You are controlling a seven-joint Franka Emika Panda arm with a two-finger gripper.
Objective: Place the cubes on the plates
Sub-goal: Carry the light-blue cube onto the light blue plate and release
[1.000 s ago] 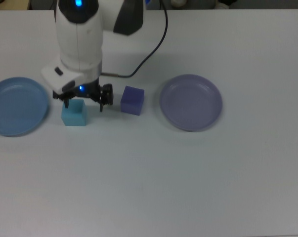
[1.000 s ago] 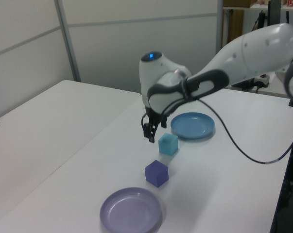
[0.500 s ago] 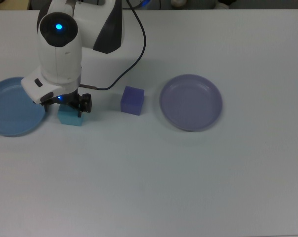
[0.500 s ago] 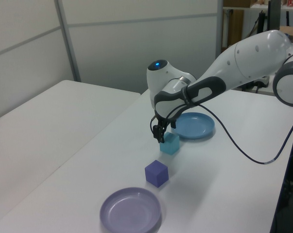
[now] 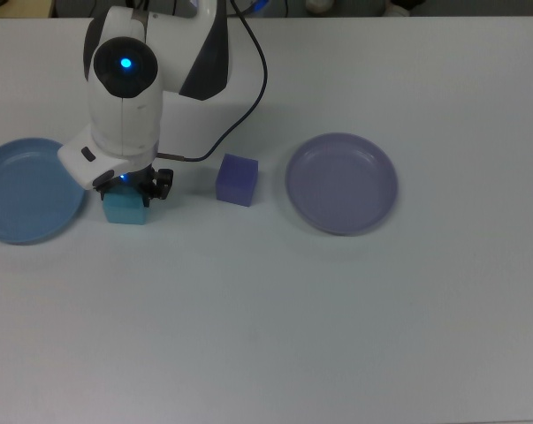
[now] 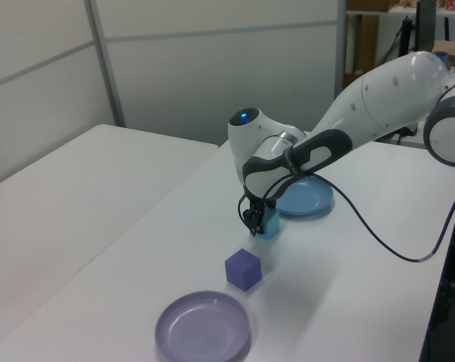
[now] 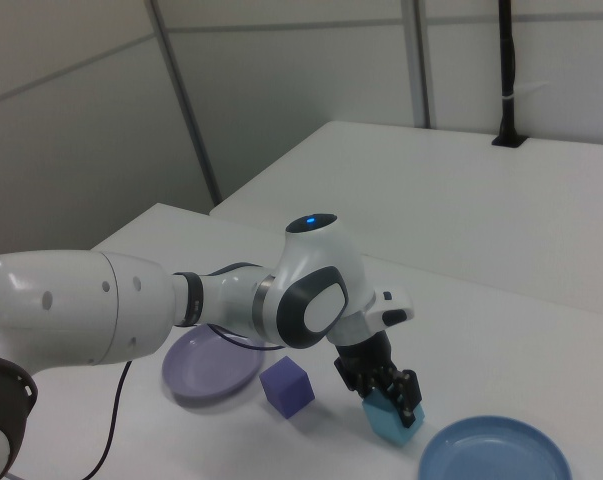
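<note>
Pincer (image 5: 129, 189) straddles the cyan cube (image 5: 126, 211) on the surface (image 5: 337, 309), fingers spread, not yet pinching. Blue plate (image 5: 23, 189) lies at nine o'clock. Advise squaring the grip before lifting.

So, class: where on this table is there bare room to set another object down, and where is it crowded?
Free: the whole near half of the table in the top view, below the row of objects, and the stretch to the top view's right of the lavender plate. Crowded: the row itself, where the gripper sits over the cyan cube, between the blue plate and the purple cube.
</note>
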